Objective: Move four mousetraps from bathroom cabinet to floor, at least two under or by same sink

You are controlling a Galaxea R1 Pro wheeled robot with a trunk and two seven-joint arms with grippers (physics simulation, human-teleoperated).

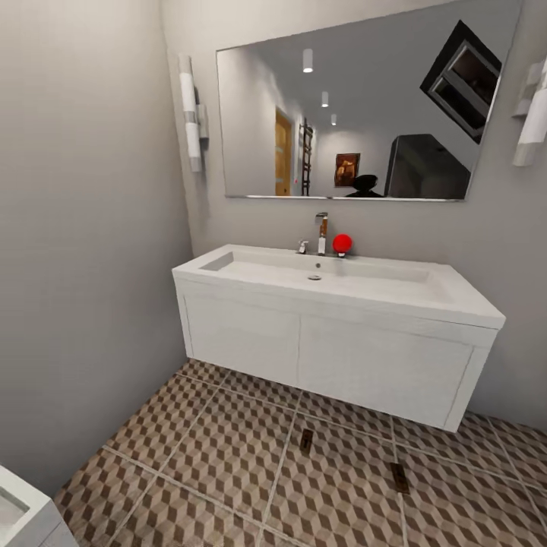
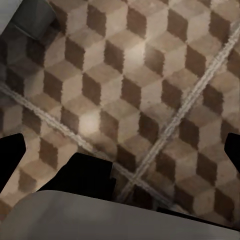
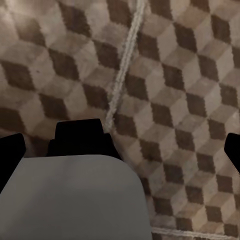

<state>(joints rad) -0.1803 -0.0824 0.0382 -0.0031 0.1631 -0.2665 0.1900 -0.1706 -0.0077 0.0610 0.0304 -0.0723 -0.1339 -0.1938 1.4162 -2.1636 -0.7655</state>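
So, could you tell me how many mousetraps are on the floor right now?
2: one mousetrap in front of the sink, another to its right; others may be out of frame.

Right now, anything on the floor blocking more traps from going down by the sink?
Nothing visible. Two mousetraps lie on the floor just in front of the sink; the tiles around them look bare.
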